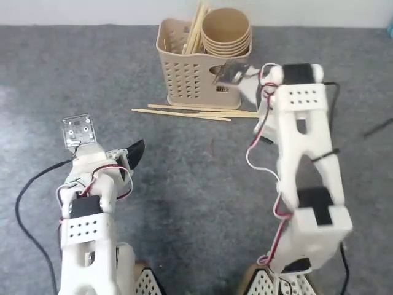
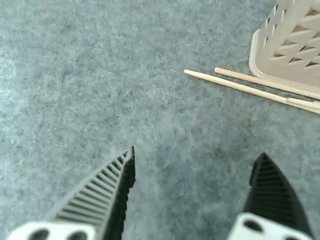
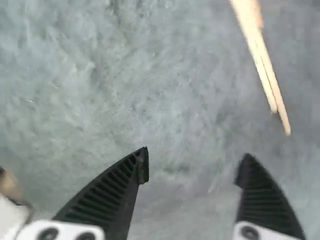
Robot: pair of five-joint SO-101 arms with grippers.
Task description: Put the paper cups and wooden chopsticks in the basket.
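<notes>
The left gripper (image 2: 197,153) is hovering with fingers spread apart over the grey table (image 2: 75,75) near its left edge. The right gripper (image 3: 195,152), also parted, is hanging just beside loose wooden chopsticks (image 1: 190,112) lying before the basket (image 1: 190,80) at the far edge, which is holding stacked paper cups (image 1: 226,27).
</notes>
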